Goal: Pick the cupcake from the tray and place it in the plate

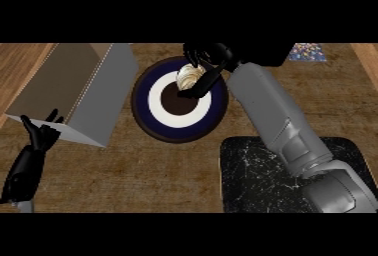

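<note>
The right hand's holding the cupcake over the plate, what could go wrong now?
The cupcake sits toward the far rim of the plate, so released here it might land off-centre or tip. The fingers of the right hand curl round it and could drag it along when they open.

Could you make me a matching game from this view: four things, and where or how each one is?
1 pale swirled cupcake
2 round dark-blue plate with white ring
3 black marbled tray
4 black left hand

A lower right
B held by the right hand
C open, fingers up, lower left
D centre of the view, beneath the cupcake

Pairs: 1-B, 2-D, 3-A, 4-C
</note>
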You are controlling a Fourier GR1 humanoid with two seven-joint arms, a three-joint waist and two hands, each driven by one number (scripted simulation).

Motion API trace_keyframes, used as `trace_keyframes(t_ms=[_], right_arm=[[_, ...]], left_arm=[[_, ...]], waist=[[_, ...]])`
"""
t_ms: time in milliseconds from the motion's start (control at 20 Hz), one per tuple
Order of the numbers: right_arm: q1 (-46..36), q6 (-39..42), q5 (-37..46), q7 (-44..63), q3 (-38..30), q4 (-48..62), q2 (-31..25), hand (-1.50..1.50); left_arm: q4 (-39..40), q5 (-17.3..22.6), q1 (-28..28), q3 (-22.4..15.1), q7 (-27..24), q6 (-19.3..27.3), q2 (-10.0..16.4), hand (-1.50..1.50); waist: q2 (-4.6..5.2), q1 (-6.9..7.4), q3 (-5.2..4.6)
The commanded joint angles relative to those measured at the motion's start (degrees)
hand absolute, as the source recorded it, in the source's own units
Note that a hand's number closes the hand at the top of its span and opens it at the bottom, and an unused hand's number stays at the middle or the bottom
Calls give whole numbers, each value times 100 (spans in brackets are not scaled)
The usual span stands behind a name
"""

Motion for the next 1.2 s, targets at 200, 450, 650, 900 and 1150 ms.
trace_keyframes(t_ms=[200,450,650,900,1150], right_arm=[[-80,1,-776,665,18,731,255,150],[-353,-93,-1060,1036,283,877,258,-150],[173,-405,-1465,177,-92,788,259,-150],[-61,-367,-2288,408,-792,668,260,-150],[170,-5,-2661,445,-1337,754,-322,-150]], left_arm=[[93,41,-267,-130,244,-333,82,0],[90,-60,-136,-237,57,-283,-52,0],[199,-6,-270,-103,129,-199,-89,0],[498,-182,-412,-79,109,-16,-135,0],[106,-314,-5,-294,133,126,-385,0]], waist=[[99,318,-28],[70,331,-30],[104,267,-25],[60,70,-27],[68,15,-21]])
